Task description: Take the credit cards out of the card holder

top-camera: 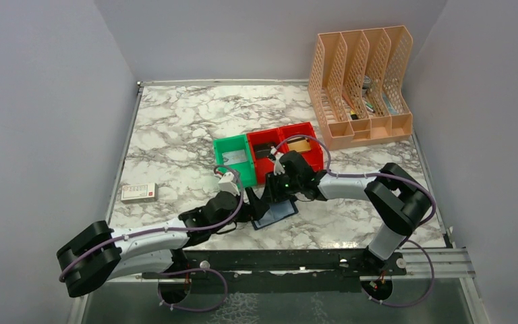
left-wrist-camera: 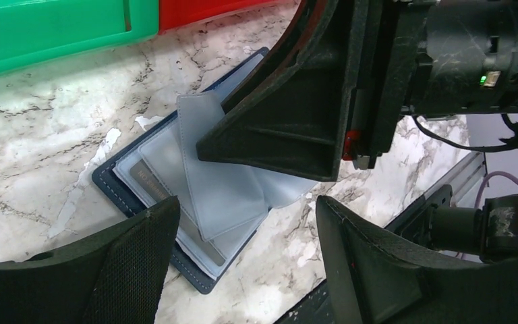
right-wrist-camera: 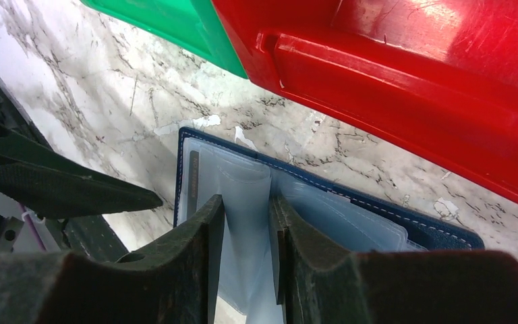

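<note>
The card holder [top-camera: 276, 214] lies open on the marble table, navy cover down, its clear grey-blue sleeves [left-wrist-camera: 219, 179] fanned upward. A grey-brown credit card [left-wrist-camera: 150, 183] shows inside a lower sleeve, also seen as the card [right-wrist-camera: 193, 177] at the holder's left edge. My right gripper [right-wrist-camera: 246, 202] comes down over the holder [right-wrist-camera: 411, 228], its fingers pressed on either side of a bowed sleeve. My left gripper [left-wrist-camera: 246, 209] hovers open over the holder's near corner with nothing between its fingers. The right gripper [top-camera: 274, 196] and left gripper [top-camera: 253, 212] sit close together.
A green bin [top-camera: 233, 156] and two red bins [top-camera: 267, 152] stand just behind the holder. A peach file organiser [top-camera: 363, 84] is at the back right. A small white box [top-camera: 139, 192] lies at the left. A black rail [top-camera: 297, 260] runs along the near edge.
</note>
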`<state>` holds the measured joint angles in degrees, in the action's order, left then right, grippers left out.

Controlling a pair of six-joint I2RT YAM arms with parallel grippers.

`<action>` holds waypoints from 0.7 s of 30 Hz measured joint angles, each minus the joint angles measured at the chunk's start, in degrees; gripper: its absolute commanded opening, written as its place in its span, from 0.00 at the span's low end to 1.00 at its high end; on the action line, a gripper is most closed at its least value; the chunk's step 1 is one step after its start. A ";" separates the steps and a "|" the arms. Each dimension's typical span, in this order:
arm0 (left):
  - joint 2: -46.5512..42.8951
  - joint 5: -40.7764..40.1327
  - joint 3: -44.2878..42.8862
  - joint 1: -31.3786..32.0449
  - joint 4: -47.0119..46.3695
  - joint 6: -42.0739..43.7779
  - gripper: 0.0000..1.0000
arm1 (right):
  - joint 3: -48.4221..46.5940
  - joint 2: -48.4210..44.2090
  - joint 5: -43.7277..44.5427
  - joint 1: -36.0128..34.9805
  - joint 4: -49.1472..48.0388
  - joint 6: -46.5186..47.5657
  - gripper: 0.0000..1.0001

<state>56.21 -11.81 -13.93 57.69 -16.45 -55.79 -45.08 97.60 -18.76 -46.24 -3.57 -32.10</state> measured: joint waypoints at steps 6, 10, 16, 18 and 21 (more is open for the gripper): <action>7.52 -0.07 -0.87 0.00 -3.72 -0.28 0.78 | 0.59 0.00 -0.79 0.52 -1.05 -0.37 0.31; 10.25 -0.35 -1.75 0.00 -4.13 -0.31 0.78 | 0.85 0.09 -1.20 0.70 -1.60 -0.63 0.31; 11.67 -0.55 -2.47 -0.22 -5.09 -0.28 0.78 | 1.11 0.11 -1.73 0.94 -2.10 -0.68 0.31; 12.83 -0.61 -2.47 -0.26 -5.57 -0.55 0.78 | 1.16 0.17 -1.92 0.98 -2.27 -0.70 0.31; 14.01 -0.57 -2.64 -0.26 -6.97 -0.94 0.78 | 1.49 0.28 -2.67 1.33 -2.93 -1.14 0.34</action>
<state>70.22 -12.38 -16.58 57.43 -23.42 -56.73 -43.59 97.89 -21.43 -44.91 -6.50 -33.23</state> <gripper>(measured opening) 0.777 0.311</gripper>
